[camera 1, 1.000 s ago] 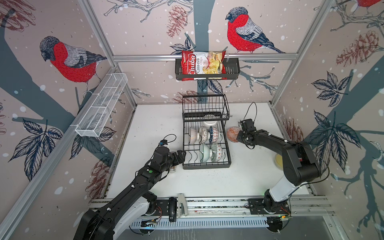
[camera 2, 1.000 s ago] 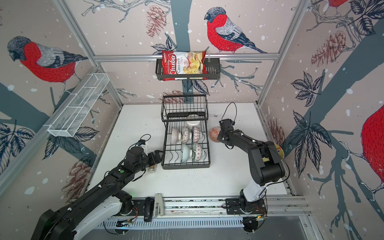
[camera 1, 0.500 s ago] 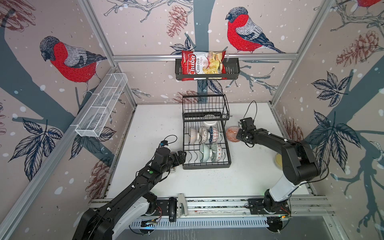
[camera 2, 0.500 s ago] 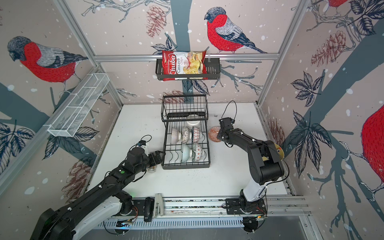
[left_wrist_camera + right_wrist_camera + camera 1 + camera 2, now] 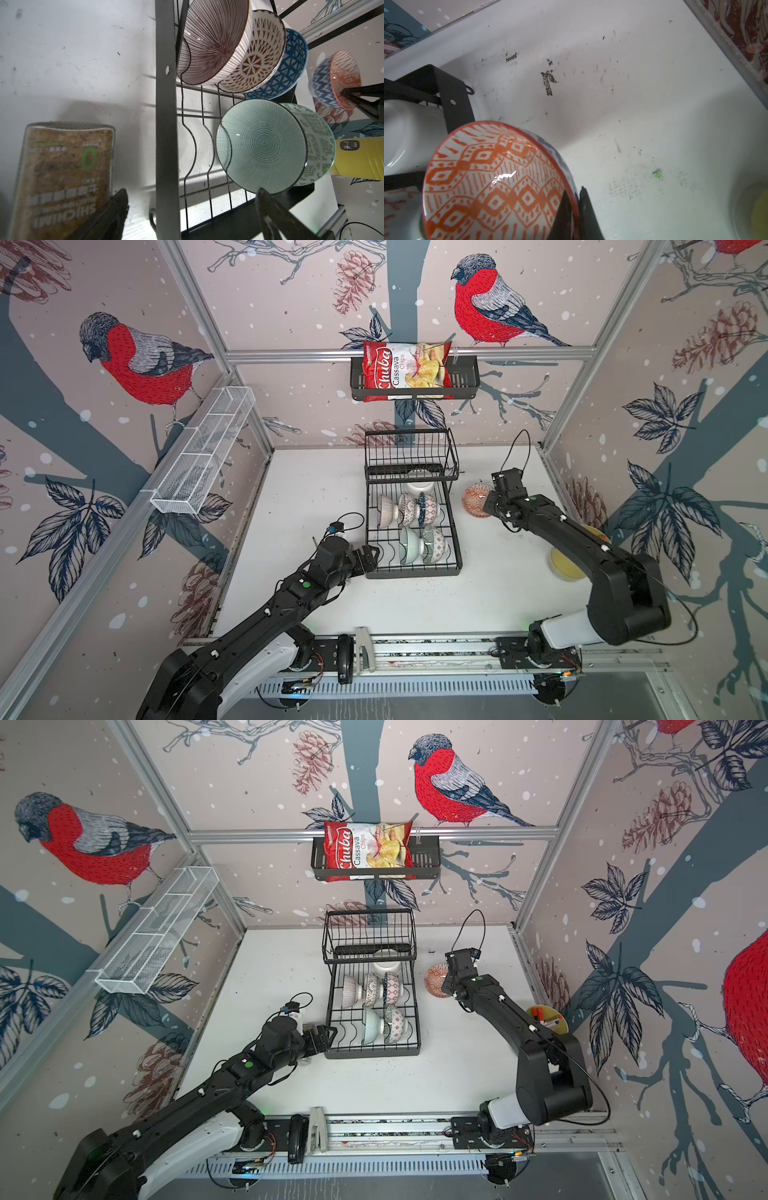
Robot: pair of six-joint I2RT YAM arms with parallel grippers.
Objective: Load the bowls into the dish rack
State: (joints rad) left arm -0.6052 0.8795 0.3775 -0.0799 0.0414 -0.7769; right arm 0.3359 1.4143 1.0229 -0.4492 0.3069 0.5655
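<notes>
Left wrist view: the left gripper (image 5: 192, 193) is spread wide and empty at the near corner of the rack (image 5: 166, 124). A spice jar (image 5: 62, 176) lies just beside it on the worktop (image 5: 72, 52).

In the lower grid the near row holds two bowls on edge, a teal bowl (image 5: 261, 145) and, touching behind it, a green-patterned bowl (image 5: 318, 145). The next row holds three: a striped bowl (image 5: 214, 41), a brown-patterned bowl (image 5: 259, 62) and a blue bowl (image 5: 291, 68). Farther back, a white bowl (image 5: 419, 488) sits under the upper basket (image 5: 411, 456). That makes six racked.

The seventh, an orange bowl (image 5: 496, 182), is outside the rack, just beside its right side and level with the three-bowl row. The right gripper (image 5: 574, 193) pinches its rim, one finger inside and one outside, and the bowl is tilted. Whether it is clear of the worktop I cannot tell.

The count is seven bowls, one rack and one yellow pot (image 5: 563, 568) well off to the right.

The step in hand looks like picking up the orange bowl. The next move calls for raising it over the rack's side wire. It should then go down on edge into a free slot, and the near row has open ones left of the teal bowl. A rim pinch on glazed ceramic may slip, so it should go slowly.
</notes>
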